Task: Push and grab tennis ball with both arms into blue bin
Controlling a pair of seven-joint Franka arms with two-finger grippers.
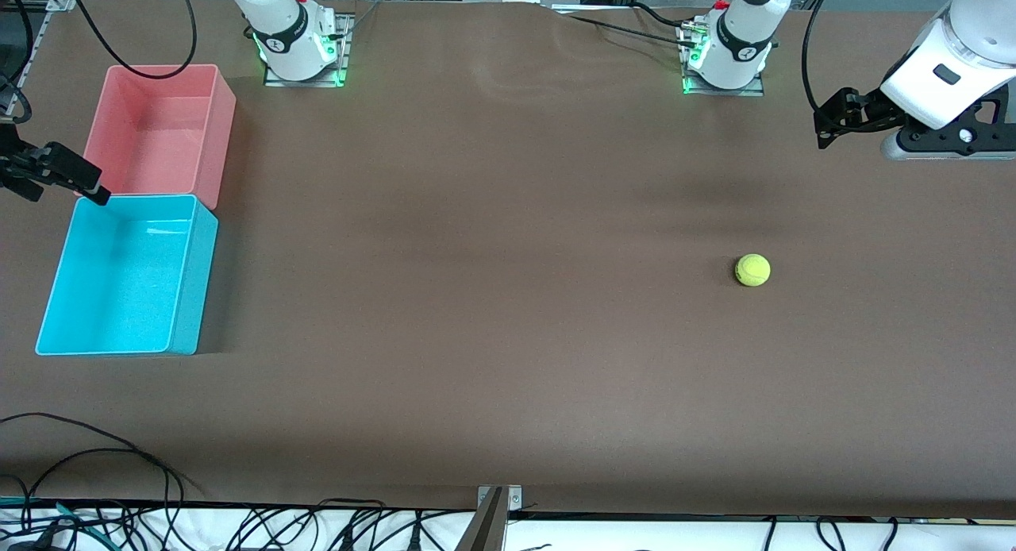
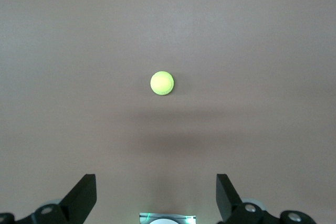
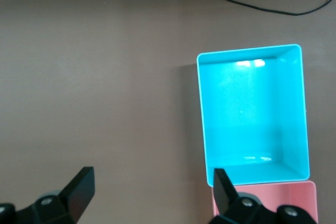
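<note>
The tennis ball lies on the brown table toward the left arm's end; it also shows in the left wrist view. My left gripper hangs open and empty in the air, apart from the ball, and in its own view the fingers stand wide. The blue bin stands empty at the right arm's end and shows in the right wrist view. My right gripper is open and empty, over the table beside where the blue and pink bins meet.
A pink-red bin touches the blue bin, farther from the front camera; it shows in the right wrist view. Black cables lie along the table's near edge. The arm bases stand at the table's top edge.
</note>
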